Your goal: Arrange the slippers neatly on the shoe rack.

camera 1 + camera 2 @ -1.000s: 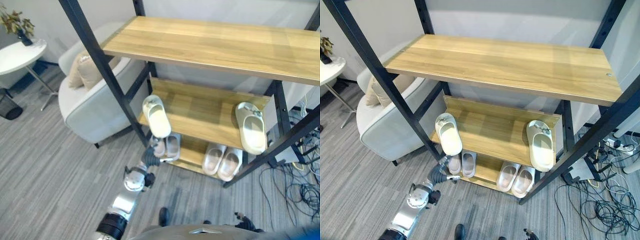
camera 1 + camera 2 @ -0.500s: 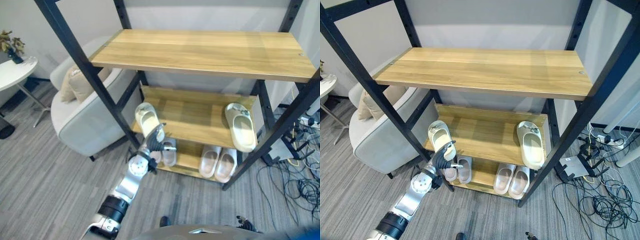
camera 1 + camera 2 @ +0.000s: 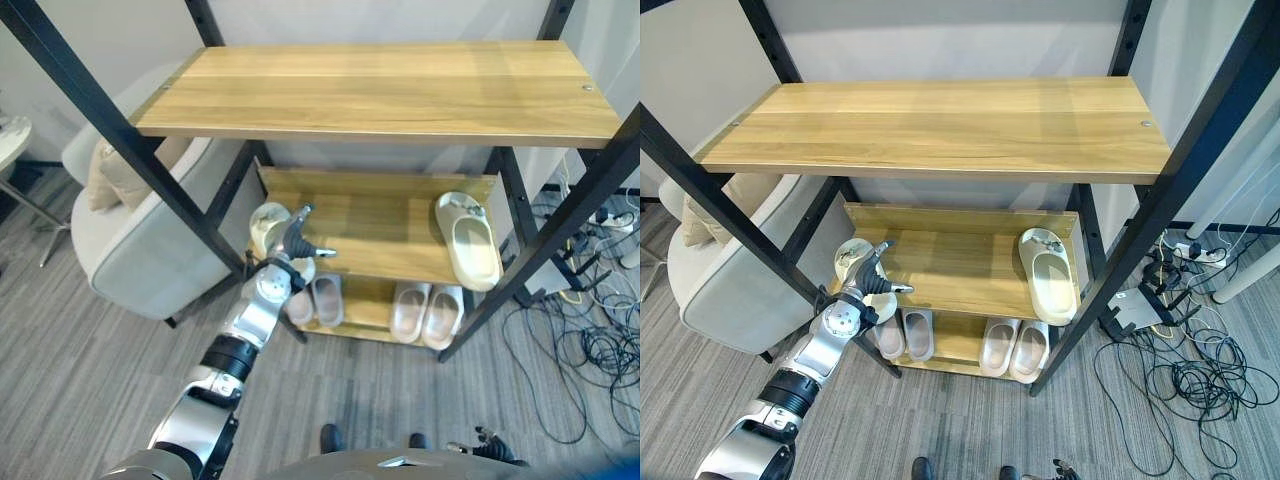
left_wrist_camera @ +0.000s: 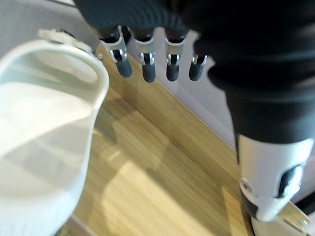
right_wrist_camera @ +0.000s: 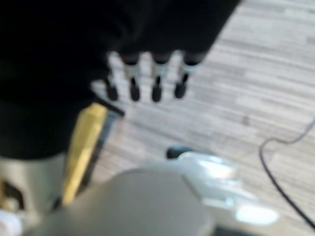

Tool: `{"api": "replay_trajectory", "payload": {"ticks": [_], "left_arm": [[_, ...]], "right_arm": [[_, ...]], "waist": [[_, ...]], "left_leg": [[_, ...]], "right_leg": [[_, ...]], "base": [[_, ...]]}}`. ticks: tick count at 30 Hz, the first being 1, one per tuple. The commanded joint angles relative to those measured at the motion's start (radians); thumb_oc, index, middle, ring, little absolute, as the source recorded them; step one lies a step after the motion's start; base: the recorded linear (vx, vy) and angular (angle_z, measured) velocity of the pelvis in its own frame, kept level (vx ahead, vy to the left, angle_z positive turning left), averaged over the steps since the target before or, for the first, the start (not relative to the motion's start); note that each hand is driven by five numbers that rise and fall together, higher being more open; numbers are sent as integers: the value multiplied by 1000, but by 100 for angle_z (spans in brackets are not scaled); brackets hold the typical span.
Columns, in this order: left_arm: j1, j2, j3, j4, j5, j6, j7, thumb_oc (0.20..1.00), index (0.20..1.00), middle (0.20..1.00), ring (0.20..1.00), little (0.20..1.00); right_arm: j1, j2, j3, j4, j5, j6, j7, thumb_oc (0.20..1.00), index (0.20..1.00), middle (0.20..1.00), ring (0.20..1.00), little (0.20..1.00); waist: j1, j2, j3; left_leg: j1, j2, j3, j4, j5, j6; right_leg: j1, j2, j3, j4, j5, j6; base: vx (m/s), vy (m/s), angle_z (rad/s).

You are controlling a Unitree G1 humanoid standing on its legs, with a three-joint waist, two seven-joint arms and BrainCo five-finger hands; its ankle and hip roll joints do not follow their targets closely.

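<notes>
You see grey striped carpet [image 3: 80, 350] underfoot and a pale wall [image 3: 940, 40] behind. A light armchair [image 3: 130, 260] with a beige cushion [image 3: 110, 175] stands at left; cables [image 3: 1185, 370] tangle on the floor at right.

Left robot hand [image 3: 296, 243] raised on outstretched arm, fingers spread, right robot hand [image 5: 147, 78] fingers relaxed

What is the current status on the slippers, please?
Left robot hand open at left slipper on middle shelf. Right robot hand open, idle. Second slipper far right. Nothing blocking.
</notes>
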Motion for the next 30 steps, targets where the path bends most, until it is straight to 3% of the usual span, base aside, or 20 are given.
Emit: {"api": "replay_trajectory", "payload": {"ticks": [1, 5, 15, 20, 30], "left_arm": [[-134, 38, 67, 78, 26, -51, 82, 1000, 1000, 1000, 1000, 1000], [-184, 64, 59, 160, 75, -30, 147, 1000, 1000, 1000, 1000, 1000], [-207, 92, 31, 238, 119, -5, 194, 1000, 1000, 1000, 1000, 1000], [-269, 100, -14, 354, 165, 20, 286, 1000, 1000, 1000, 1000, 1000], [-322, 110, -20, 417, 150, 29, 392, 1000, 1000, 1000, 1000, 1000]], "right_arm": [[10, 1, -29, -9, 6, 13, -23, 1000, 1000, 1000, 1000, 1000], [15, 9, -24, 10, 2, 1, -44, 1000, 1000, 1000, 1000, 1000], [0, 31, -25, 13, 0, -9, -67, 1000, 1000, 1000, 1000, 1000], [-18, 24, -27, 14, -3, -7, -71, 1000, 1000, 1000, 1000, 1000], [-27, 28, -29, 14, -8, -5, -94, 1000, 1000, 1000, 1000, 1000]], "waist": [[-2, 25, 22], [8, 24, 17], [3, 16, 22], [-1, 13, 27], [1, 6, 36]], "left_leg": [[33, -38, -45, 3, -35, 12], [19, -45, -52, 3, -32, 17], [2, -48, -43, 3, -34, 24], [-11, -49, -41, 3, -34, 24], [-39, -51, -40, 3, -31, 25]], "right_leg": [[-49, 5, 136, 35, 60, 9], [-56, 3, 131, 16, 70, 13], [-60, -4, 138, -22, 94, 24], [-60, -8, 144, -48, 107, 29], [-68, -14, 150, -80, 123, 36]], "base": [[0, 0, 0], [9, -6, -3], [1, 0, -1], [4, 0, -2], [4, -1, 0]]}}
